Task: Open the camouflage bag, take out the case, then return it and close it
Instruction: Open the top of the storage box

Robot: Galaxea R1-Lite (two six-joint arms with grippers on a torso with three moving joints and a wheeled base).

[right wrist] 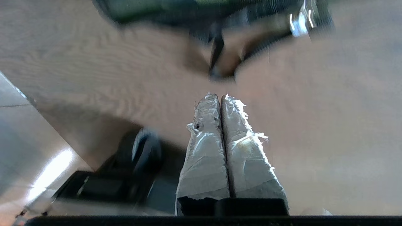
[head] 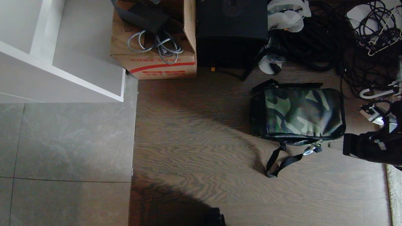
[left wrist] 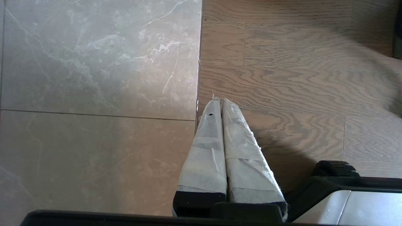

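The wooden floor (head: pixel 194 131) carries the zipped camouflage bag (head: pixel 303 113), lying near the tall black box (head: pixel 231 33) and a cardboard box (head: pixel 154 40). The right gripper (right wrist: pixel 220 98), jaws clenched empty, hovers near what seems the bag's strap (head: pixel 282 163). The left gripper (left wrist: pixel 220 101) hangs clenched over the floor seam.

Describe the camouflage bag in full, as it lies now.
The camouflage bag is a soft, boxy fabric bag with a green camouflage top and black sides. It lies closed on the wood floor, with a black strap trailing toward the robot and a white clip at its near edge. Nothing grips it.
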